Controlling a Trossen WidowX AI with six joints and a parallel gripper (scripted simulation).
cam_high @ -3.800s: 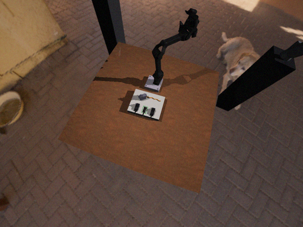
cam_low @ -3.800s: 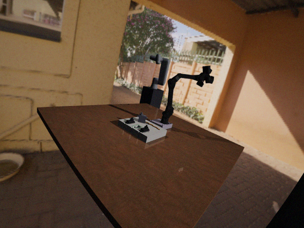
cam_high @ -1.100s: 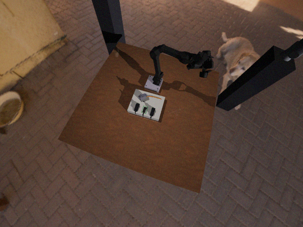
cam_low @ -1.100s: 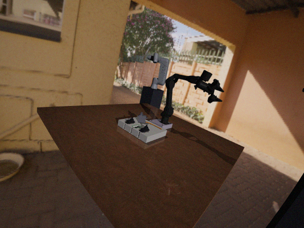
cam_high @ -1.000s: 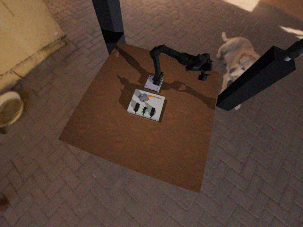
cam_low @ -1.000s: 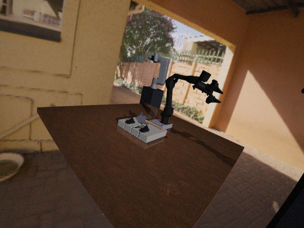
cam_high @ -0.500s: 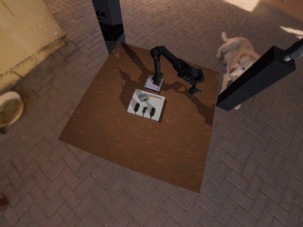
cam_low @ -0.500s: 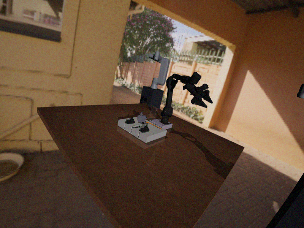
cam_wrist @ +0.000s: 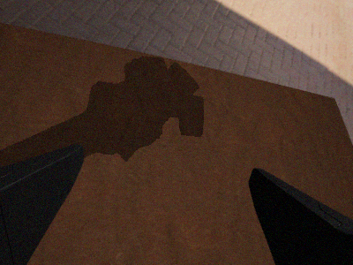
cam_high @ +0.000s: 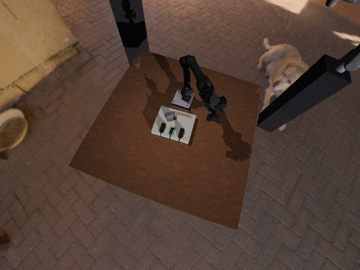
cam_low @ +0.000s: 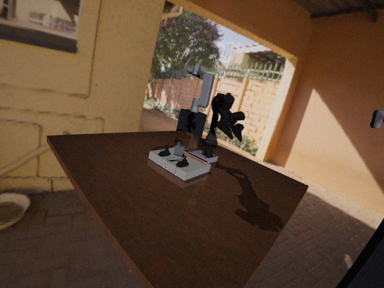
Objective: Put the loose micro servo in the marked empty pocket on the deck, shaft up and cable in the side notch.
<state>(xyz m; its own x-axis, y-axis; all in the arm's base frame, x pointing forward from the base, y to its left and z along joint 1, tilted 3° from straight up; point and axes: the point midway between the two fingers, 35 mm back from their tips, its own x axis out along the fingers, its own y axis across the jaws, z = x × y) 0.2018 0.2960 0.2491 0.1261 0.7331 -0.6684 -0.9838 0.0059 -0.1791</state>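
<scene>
- The arm [cam_high: 202, 83] [cam_low: 214, 119] is finished in black, with rounded joints and chunky links.
- The gripper [cam_high: 219, 110] [cam_low: 237, 125] [cam_wrist: 169, 164] is fitted with two dark, tapered fingers.
- The base plate [cam_high: 175, 101] [cam_low: 213, 159] is coloured pale lilac-grey, squared in outline and marked by small dark dots near its corners.

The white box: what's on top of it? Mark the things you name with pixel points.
On the white box [cam_high: 186, 123] [cam_low: 198, 170] sit a grey servo [cam_high: 169, 115] [cam_low: 179, 149] with an orange cable [cam_high: 184, 115] [cam_low: 195, 157] and two black servos. Whatever is under the grey servo is covered.
</scene>
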